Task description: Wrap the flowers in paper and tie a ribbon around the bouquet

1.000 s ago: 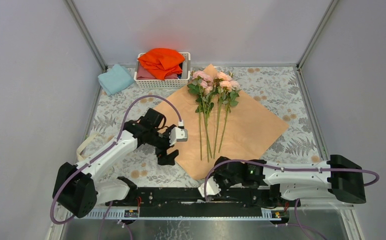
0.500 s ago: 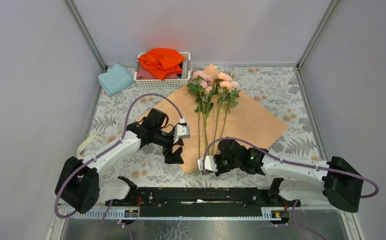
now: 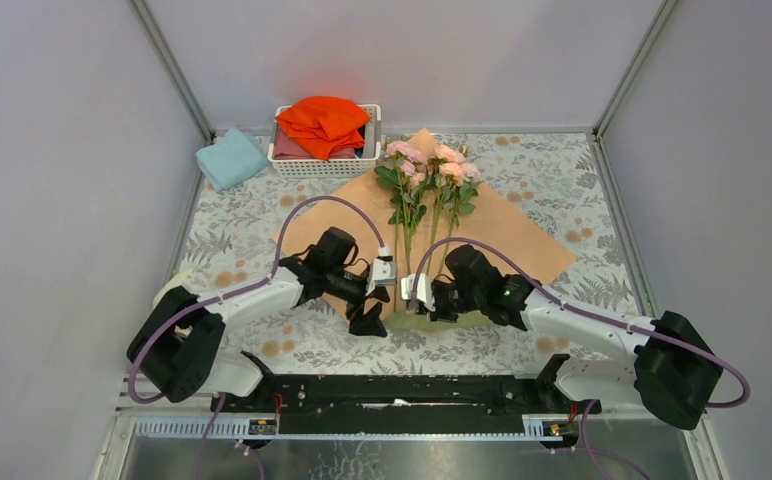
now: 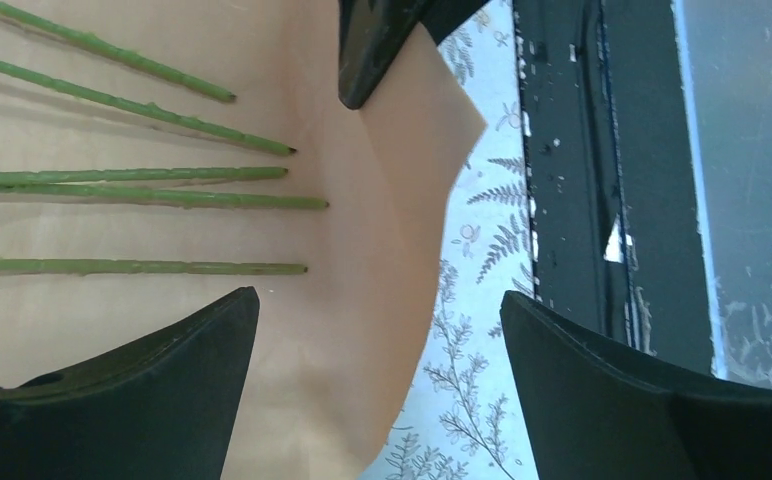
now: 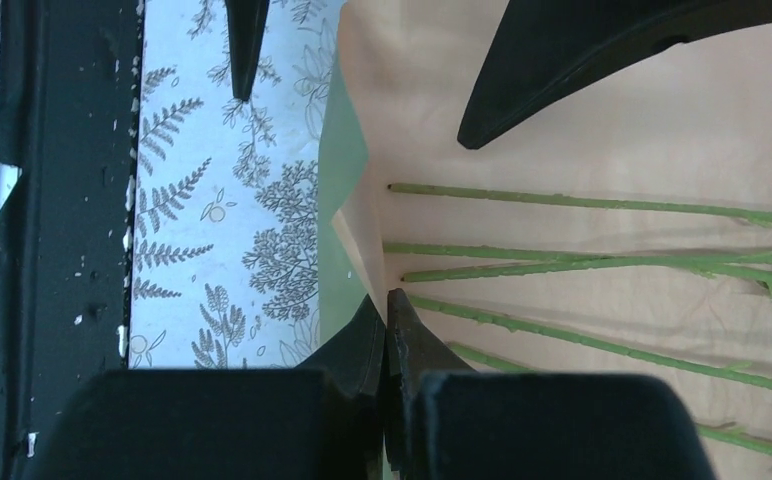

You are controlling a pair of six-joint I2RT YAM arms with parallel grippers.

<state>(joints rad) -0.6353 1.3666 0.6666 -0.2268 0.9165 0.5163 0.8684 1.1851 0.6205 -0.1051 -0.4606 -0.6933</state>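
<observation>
Pinching the paper (image 3: 502, 240) at its upturned corner: right gripper (image 5: 387, 310) clamped shut on it; left gripper (image 4: 379, 293) gaping wide astride the paper's edge.

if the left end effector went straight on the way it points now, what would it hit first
Probably the paper: its peach near corner lies straight ahead of the open left end effector, beside the stem ends of the flowers. Depth is unclear.

Left white-shelled arm (image 3: 230, 301) and right white-shelled arm (image 3: 582, 325) both carry black joint housings. A lilac cable (image 3: 327, 198) loops along each arm. The gripper fingers (image 4: 152, 390) are matte black tapered wedges.
</observation>
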